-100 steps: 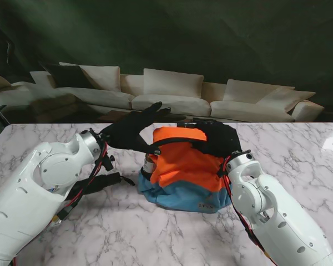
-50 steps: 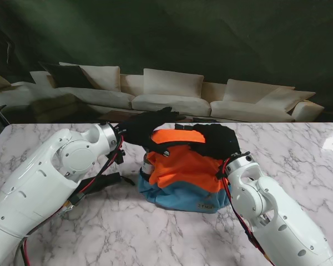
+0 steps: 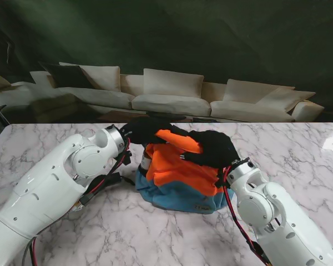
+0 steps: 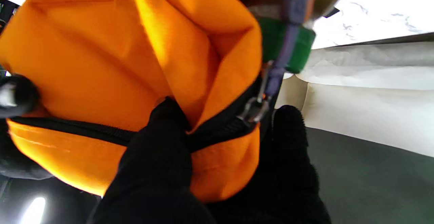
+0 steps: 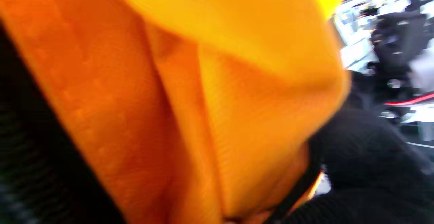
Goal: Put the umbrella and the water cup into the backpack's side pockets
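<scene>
The orange and blue backpack (image 3: 180, 174) stands in the middle of the table. My left hand (image 3: 146, 129), in a black glove, is closed over its top left edge; in the left wrist view two fingers (image 4: 159, 156) pinch the orange fabric (image 4: 101, 64) at the black zip. My right hand (image 3: 212, 148) curls over the top right of the backpack, and the right wrist view is filled with blurred orange fabric (image 5: 203, 98). A cup with a green band (image 4: 284, 44) sits in the backpack's left side pocket (image 3: 146, 162). The umbrella shows in the stand view.
A folded black umbrella lies on the marble table (image 3: 127, 233) to the left of the backpack. White sofas (image 3: 172, 91) stand beyond the table's far edge.
My left hand has swung right and down from an open pose above the backpack and closed on its top left edge. The right hand has dropped a little, pressing the top toward me.
</scene>
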`<state>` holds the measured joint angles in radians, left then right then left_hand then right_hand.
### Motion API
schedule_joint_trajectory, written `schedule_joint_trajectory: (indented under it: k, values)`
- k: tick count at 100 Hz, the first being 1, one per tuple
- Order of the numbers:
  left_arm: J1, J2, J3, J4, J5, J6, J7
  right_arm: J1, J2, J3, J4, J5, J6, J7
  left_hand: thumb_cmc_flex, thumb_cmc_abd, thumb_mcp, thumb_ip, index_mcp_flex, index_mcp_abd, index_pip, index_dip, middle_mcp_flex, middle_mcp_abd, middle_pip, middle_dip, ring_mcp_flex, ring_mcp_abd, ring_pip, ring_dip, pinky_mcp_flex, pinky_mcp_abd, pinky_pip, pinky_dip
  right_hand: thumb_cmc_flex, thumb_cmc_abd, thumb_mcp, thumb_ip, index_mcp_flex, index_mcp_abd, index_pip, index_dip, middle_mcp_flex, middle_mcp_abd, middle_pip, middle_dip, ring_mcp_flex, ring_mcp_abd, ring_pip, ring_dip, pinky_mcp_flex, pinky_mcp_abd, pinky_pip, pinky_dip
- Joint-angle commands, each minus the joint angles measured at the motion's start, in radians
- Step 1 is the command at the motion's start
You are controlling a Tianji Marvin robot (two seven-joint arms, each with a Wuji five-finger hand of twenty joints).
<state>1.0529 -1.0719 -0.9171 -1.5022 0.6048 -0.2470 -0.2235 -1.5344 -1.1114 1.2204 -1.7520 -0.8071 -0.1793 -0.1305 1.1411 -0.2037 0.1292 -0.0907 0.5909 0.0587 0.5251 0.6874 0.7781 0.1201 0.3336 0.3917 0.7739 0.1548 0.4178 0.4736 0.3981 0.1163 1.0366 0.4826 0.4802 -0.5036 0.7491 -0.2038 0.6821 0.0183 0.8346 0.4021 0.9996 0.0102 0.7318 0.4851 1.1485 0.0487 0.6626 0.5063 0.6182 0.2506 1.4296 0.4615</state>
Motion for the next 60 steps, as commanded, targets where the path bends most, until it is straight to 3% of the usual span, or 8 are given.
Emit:
schedule_joint_trajectory:
  k: [1, 6, 23, 37, 47, 60]
  values:
    - [-0.001, -0.008, -0.006, 0.006, -0.033, 0.023, -0.030, -0.033, 0.014, 0.012, -0.017, 0.007, -0.067, 0.030, 0.150, 0.099, 0.283, 0.062, 0.097, -0.039, 0.109, 0.034, 0.021, -0.010, 0.026, 0.038, 0.012, 0.017, 0.039, 0.034, -0.017, 0.001, 0.037, 0.017, -0.062, 0.034, 0.036, 0.065, -0.028, -0.192, -0.112, 0.054, -0.120, -0.024, -0.071, -0.024, -0.102, -0.008, -0.129, -0.022, -0.089, 0.021, -0.083, -0.008]
    - [0.000, -0.010, -0.008, 0.004, -0.040, 0.029, -0.025, -0.048, 0.016, 0.033, -0.027, 0.022, -0.122, 0.040, 0.150, 0.097, 0.306, 0.053, 0.110, -0.035, 0.149, 0.035, 0.013, -0.009, 0.031, 0.047, 0.004, 0.021, 0.045, 0.051, -0.028, 0.006, 0.039, 0.022, -0.081, 0.028, 0.056, 0.098, -0.057, -0.197, -0.160, 0.100, -0.209, -0.022, -0.100, -0.041, -0.194, -0.003, -0.213, -0.048, -0.160, 0.034, -0.150, -0.012]
    - [0.020, -0.013, -0.027, -0.006, -0.045, 0.008, -0.001, -0.112, 0.017, 0.106, -0.082, 0.047, -0.225, 0.046, 0.150, 0.106, 0.299, 0.051, 0.162, -0.030, 0.235, 0.038, 0.012, -0.009, 0.031, 0.054, 0.009, 0.017, 0.036, 0.064, -0.026, -0.001, 0.057, 0.037, -0.115, 0.032, 0.044, 0.102, -0.145, -0.178, -0.227, 0.109, -0.371, 0.008, -0.156, -0.079, -0.345, 0.017, -0.312, -0.096, -0.265, 0.048, -0.251, -0.026]
    - [0.052, -0.010, -0.059, -0.029, -0.053, -0.022, 0.003, -0.144, 0.014, 0.180, -0.093, -0.009, -0.292, -0.014, 0.150, 0.106, 0.297, 0.050, 0.172, -0.022, 0.267, 0.044, 0.011, -0.005, 0.029, 0.055, 0.010, 0.016, 0.032, 0.064, -0.026, -0.004, 0.059, 0.040, -0.112, 0.030, 0.040, 0.109, -0.189, -0.187, -0.272, 0.095, -0.376, -0.016, -0.173, -0.104, -0.364, 0.013, -0.336, -0.116, -0.276, 0.049, -0.281, -0.028]
    - [0.078, -0.007, -0.085, -0.050, -0.060, -0.044, 0.002, -0.175, 0.009, 0.235, -0.097, -0.027, -0.307, -0.056, 0.150, 0.108, 0.294, 0.051, 0.174, -0.016, 0.274, 0.042, 0.009, 0.000, 0.017, 0.043, 0.015, 0.017, 0.016, 0.054, -0.025, -0.004, 0.057, 0.040, -0.082, 0.012, 0.081, 0.111, -0.175, -0.267, -0.279, 0.087, -0.350, -0.038, -0.190, -0.127, -0.354, 0.009, -0.349, -0.128, -0.277, 0.049, -0.294, -0.026]
    - [0.089, -0.005, -0.102, -0.056, -0.058, -0.061, 0.002, -0.222, -0.002, 0.293, -0.103, 0.043, -0.300, -0.058, 0.150, 0.110, 0.293, 0.051, 0.178, -0.011, 0.285, 0.045, 0.007, 0.003, 0.016, 0.038, 0.016, 0.017, 0.012, 0.052, -0.019, -0.007, 0.049, 0.035, -0.039, 0.023, 0.116, 0.106, -0.137, -0.319, -0.264, 0.081, -0.319, -0.052, -0.210, -0.144, -0.352, 0.014, -0.362, -0.134, -0.283, 0.054, -0.313, -0.027]
